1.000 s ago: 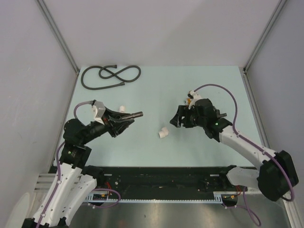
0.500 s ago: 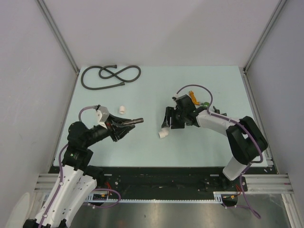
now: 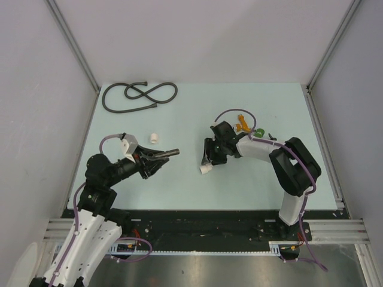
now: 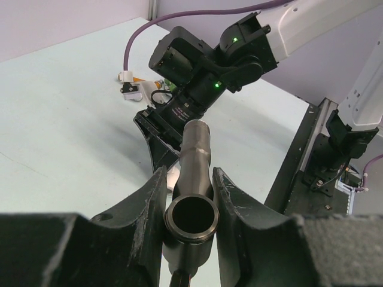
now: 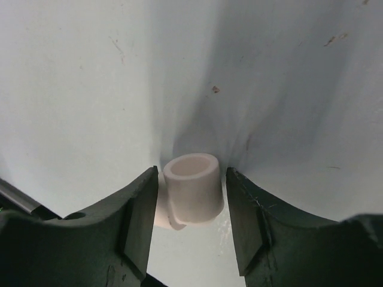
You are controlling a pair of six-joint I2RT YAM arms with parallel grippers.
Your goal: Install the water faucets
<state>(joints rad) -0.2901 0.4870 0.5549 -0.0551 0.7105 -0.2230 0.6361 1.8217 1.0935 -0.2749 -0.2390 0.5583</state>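
The table (image 3: 197, 113) carries everything, and the white fitting (image 3: 205, 169) near its middle serves as the reference.

The right arm (image 3: 281, 161) reaches in from the right of the fitting and sets the right gripper (image 3: 208, 158) down over it. In the wrist view the fingers (image 5: 137, 215) stand narrow on either side of the fitting (image 5: 191, 188), with at most a sliver of gap and no firm squeeze to be seen. This looks like the lead-up to picking it up as the socket.

The left arm (image 3: 99, 179) sits left of the fitting. The left gripper (image 3: 152, 160) is clamped on the faucet (image 3: 167, 153), which is off the table. Its dark barrel (image 4: 194, 155) points at the fitting, probably kept level and aimed so the two parts can be mated.

The hose (image 3: 139, 94) lies coiled far behind and left of the fitting, untouched.

A second fitting (image 3: 154, 137) stands left of the first, just behind the faucet.

No brand, label or writing is legible on any of them.
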